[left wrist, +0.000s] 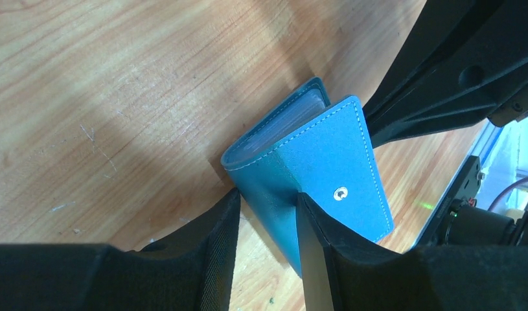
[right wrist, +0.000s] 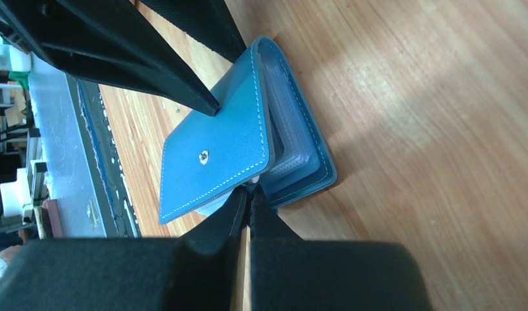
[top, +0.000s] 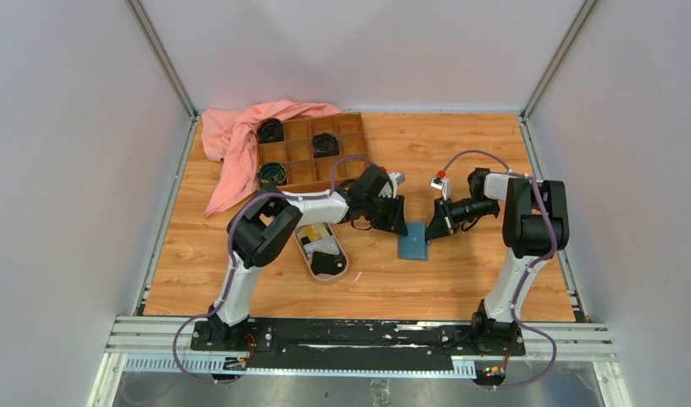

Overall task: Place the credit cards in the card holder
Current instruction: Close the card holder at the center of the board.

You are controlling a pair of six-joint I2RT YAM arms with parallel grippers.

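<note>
From the top camera I see the card holder point(top: 414, 243) lying on the tabletop point(top: 460, 284) between the two arms. The left end effector point(top: 392, 219) is at its left side and the right end effector point(top: 433, 229) at its upper right corner. Only this view shows me the credit cards point(top: 326, 264): they lie in the pink oval dish point(top: 310, 270) under the left arm, well apart from the holder. The wooden tray point(top: 301, 153) and the pink cloth point(top: 236, 140) are at the far left. The left wrist camera gives what the top one cannot. The holder point(left wrist: 326, 162) is partly open, its cover with a metal snap stud point(left wrist: 341, 192) lifted, and the left end effector point(left wrist: 267, 201) has its fingers still open around its folded edge, one finger on each side. The dark fingers point(left wrist: 410, 103) of the right arm meet the cover's far edge. The right wrist camera shows the other side: the right end effector point(right wrist: 250, 195) has its fingers pressed together, the tips at the cover's edge, beside the clear sleeves point(right wrist: 290, 129). I cannot tell if they pinch anything. One left finger point(right wrist: 183, 84) touches the cover from above.
</note>
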